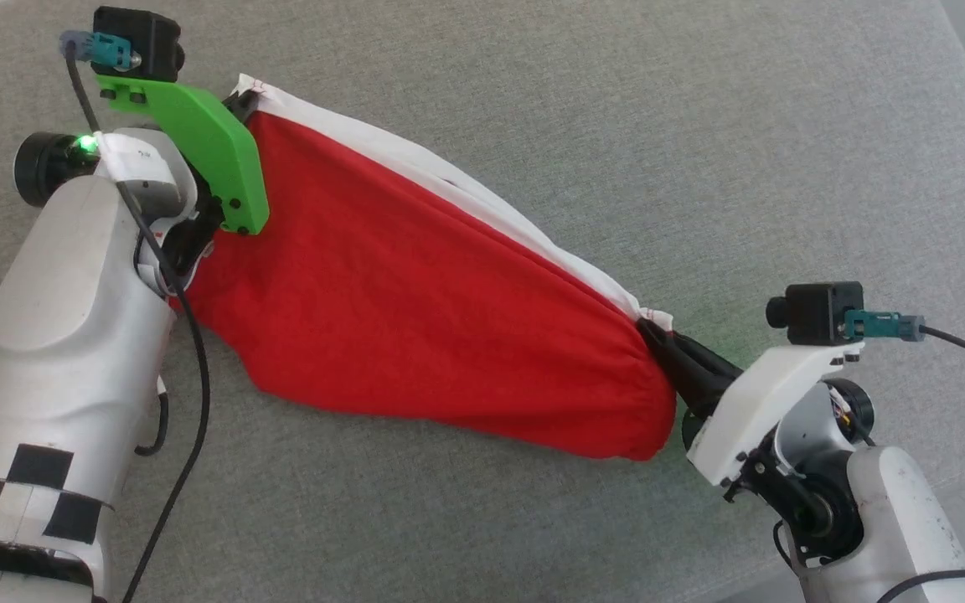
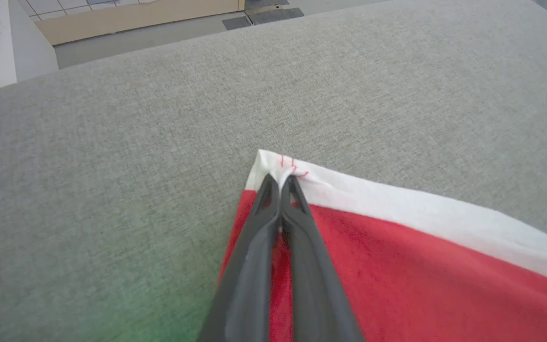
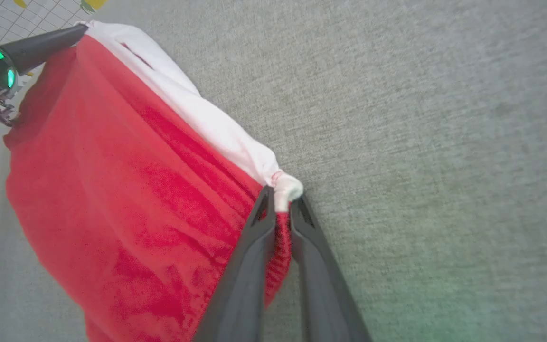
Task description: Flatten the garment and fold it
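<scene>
Stretched between the two grippers over the grey cloth surface [image 1: 700, 126]: the garment [image 1: 415, 310], bright red, with a white band [image 1: 365, 149] along its far edge. Running slantwise in the head view, from upper left down to lower right. Pinched at the upper-left corner by the left gripper [image 2: 280, 179], fingers clenched on the white band just beside a few red stitches [image 2: 294, 167], tips almost touching each other. Pinched at the opposite corner by the right gripper [image 3: 281, 195], fingers closed on a small bunched knot of white band and red fabric, with a narrow gap between them, filled by cloth. Taut along the white edge, slack and sagging in the red part below, with soft folds gathered toward the right gripper. Lower red edge either lying on the surface or hanging just above it: not possible to tell. Over the left gripper, a green mount [image 1: 206, 142] with a small black left wrist camera [image 1: 137, 42]; over the right one, a white mount [image 1: 763, 394] with a black right wrist camera [image 1: 817, 311]. In the left wrist view, beyond the far edge of the surface, a strip of grey floor [image 2: 159, 34] and a pale beige board [image 2: 136, 16].
</scene>
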